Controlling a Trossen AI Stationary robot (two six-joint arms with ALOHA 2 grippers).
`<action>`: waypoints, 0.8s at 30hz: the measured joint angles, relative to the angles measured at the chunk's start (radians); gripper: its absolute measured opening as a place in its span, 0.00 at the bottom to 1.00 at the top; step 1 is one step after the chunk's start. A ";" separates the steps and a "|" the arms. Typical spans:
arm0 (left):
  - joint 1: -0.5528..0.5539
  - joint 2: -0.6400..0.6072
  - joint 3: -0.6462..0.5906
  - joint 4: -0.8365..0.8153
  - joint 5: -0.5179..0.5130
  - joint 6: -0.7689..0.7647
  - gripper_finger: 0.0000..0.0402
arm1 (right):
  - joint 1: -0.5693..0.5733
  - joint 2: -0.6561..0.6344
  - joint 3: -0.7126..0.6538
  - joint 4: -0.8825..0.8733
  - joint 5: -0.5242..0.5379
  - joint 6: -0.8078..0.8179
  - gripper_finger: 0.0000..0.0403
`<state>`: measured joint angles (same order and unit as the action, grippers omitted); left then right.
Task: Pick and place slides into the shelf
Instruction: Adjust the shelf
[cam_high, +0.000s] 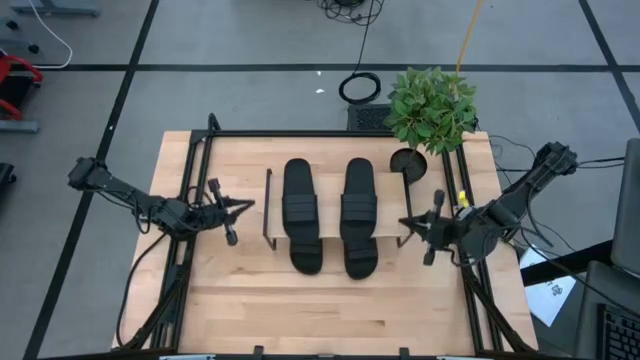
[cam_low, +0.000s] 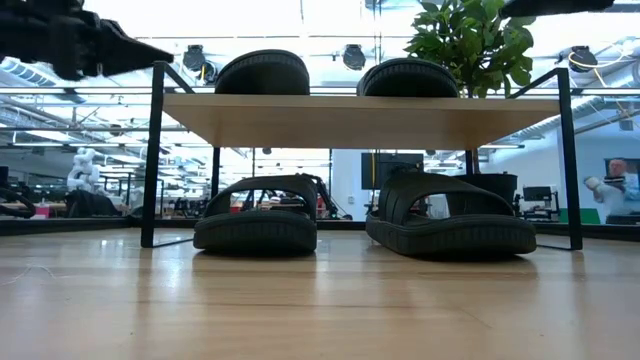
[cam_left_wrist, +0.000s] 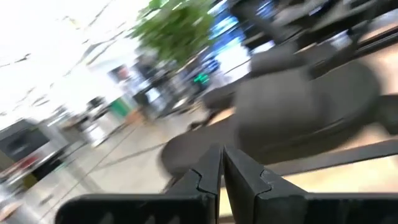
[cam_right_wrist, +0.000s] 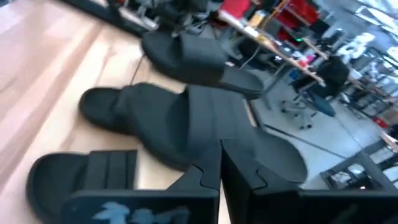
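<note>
The light-wood counter (cam_high: 300, 310) sits on a grey floor crossed by dark lines, with a leafy green plant (cam_high: 432, 108) at its far right corner; the low view looks past it into a bright, busy room of desks and screens, where a person (cam_low: 612, 190) shows at the far right. The shelf (cam_low: 365, 118) stands across the middle of the counter on thin black end frames, and all four slides are with it — two slides on the top board (cam_high: 329, 205), side by side and apart, and two slides below (cam_low: 362, 222) resting on the counter under the board, their ends sticking out past its near edge in the high view. The near half of the counter is bare wood, and there is bare wood between the left end frame and the arm beside it. The left gripper (cam_high: 232, 209) hovers just left of the shelf's left frame, its fingers (cam_left_wrist: 205, 177) pressed together on nothing (the wrist view shows only a thin seam between them). The right gripper (cam_high: 428, 226) hangs just outside the right frame, fingers (cam_right_wrist: 205, 174) likewise clenched and holding nothing — its wrist view looks across the slides on the shelf.
</note>
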<state>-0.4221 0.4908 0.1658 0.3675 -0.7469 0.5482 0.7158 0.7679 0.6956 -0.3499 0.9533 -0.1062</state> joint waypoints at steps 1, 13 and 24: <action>0.000 0.000 0.000 -0.004 -0.044 0.001 0.06 | 0.000 -0.015 0.000 -0.002 0.018 0.000 0.00; 0.000 -0.001 0.000 -0.046 -0.118 -0.033 0.06 | 0.000 -0.203 0.000 -0.355 0.118 0.349 0.00; 0.000 -0.001 0.000 -0.109 -0.336 -0.149 0.06 | -0.002 -0.229 -0.009 -0.610 -0.040 0.777 0.00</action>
<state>-0.4221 0.4896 0.1658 0.2587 -1.0826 0.3992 0.7139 0.5391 0.6861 -0.9595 0.9133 0.6703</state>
